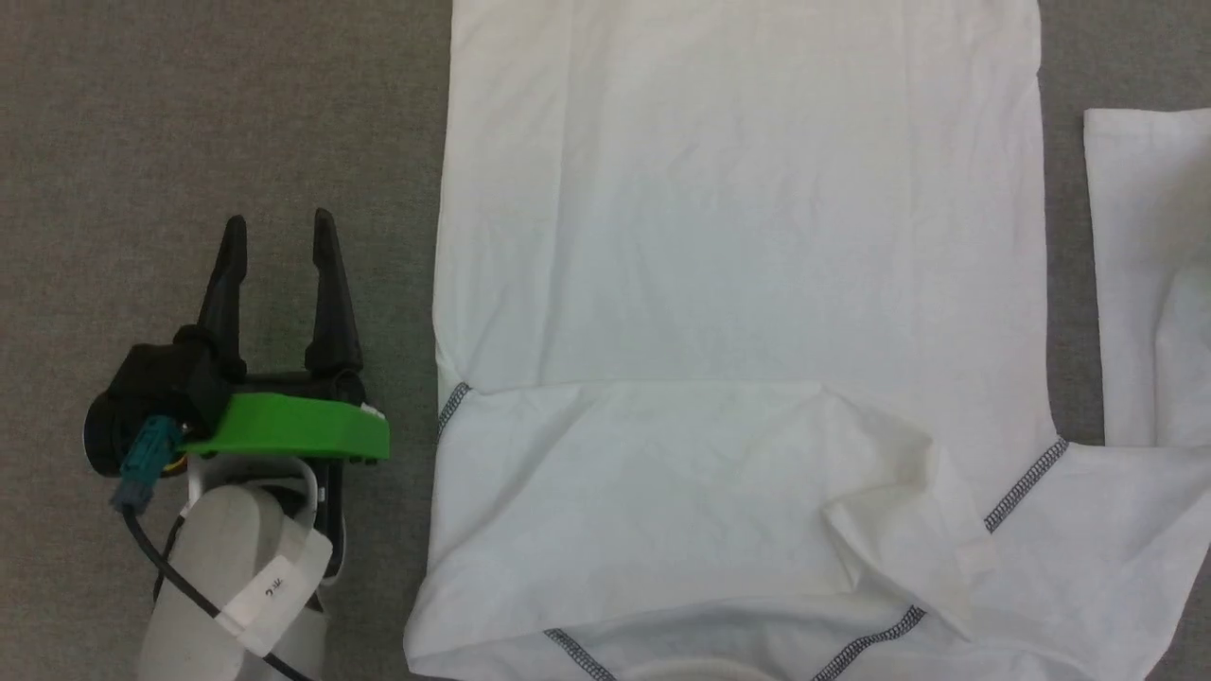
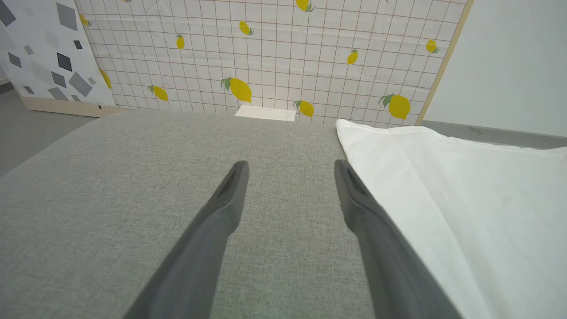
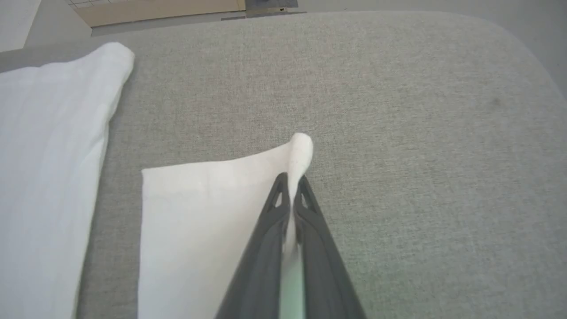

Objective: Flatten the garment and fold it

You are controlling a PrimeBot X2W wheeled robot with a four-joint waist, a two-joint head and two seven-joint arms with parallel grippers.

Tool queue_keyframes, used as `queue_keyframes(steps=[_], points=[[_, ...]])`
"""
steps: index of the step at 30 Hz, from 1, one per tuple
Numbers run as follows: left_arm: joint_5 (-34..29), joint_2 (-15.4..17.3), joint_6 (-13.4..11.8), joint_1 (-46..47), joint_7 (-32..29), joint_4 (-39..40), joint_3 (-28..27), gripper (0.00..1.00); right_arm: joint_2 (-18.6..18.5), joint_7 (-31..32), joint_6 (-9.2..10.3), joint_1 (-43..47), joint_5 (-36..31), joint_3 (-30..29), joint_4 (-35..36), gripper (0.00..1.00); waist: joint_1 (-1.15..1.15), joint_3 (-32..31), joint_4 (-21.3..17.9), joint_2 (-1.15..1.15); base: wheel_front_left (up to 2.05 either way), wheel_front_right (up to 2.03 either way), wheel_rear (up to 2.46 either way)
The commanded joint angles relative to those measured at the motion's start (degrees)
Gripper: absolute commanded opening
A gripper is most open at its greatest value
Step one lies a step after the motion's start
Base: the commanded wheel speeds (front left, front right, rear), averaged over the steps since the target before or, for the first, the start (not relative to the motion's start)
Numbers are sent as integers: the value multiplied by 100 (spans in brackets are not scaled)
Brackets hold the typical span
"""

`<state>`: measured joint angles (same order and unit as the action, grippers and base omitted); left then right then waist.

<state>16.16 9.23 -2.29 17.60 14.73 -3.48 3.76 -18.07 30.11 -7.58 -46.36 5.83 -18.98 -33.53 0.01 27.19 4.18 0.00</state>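
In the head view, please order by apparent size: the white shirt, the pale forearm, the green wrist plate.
1. white shirt
2. pale forearm, nearer the camera and cut off, so unsure
3. green wrist plate

White garment (image 1: 738, 236), grey zigzag seams; lemon-print backdrop (image 2: 274, 53).

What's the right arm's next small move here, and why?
Probably lift slightly and carry the sleeve across onto the shirt body. The right gripper is shut on its cuff corner; it lies beside the body on the grey surface, while the other sleeve is already folded across.
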Motion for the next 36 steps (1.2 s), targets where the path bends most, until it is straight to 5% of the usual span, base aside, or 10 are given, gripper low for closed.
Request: queue_keyframes(steps=[1, 9, 19, 23, 28, 36], points=[[-53, -41, 58, -120, 27, -54, -55, 100, -72, -157, 9, 149, -56, -32, 110, 0, -1, -244, -75, 0, 0, 0, 0], [-201, -186, 256, -506, 27, -322, -181, 100, -72, -424, 9, 1021, -66, 82, 1575, 0, -1, -1050, -222, 0, 0, 0, 0], [-240, -262, 430, -898, 27, -567, -240, 100, 520, 953, 9, 2707, -29, 1038, 5161, 0, -1, -1728, -252, 0, 0, 0, 0], [-246, -257, 507, -931, 27, -646, -261, 100, 563, 1278, 9, 3092, -54, 1810, 5944, 0, -1, -1840, -213, 0, 0, 0, 0], [-256, -267, 553, -950, 27, -705, -280, 100, 649, 1332, 9, 3246, -7, 2999, 5946, 0, -1, -1876, -186, 0, 0, 0, 0], [-265, -338, 623, -881, 27, -788, -270, 100, 1063, 766, 9, 3146, 137, 4835, 4244, 0, -1, -1772, -98, 0, 0, 0, 0]])
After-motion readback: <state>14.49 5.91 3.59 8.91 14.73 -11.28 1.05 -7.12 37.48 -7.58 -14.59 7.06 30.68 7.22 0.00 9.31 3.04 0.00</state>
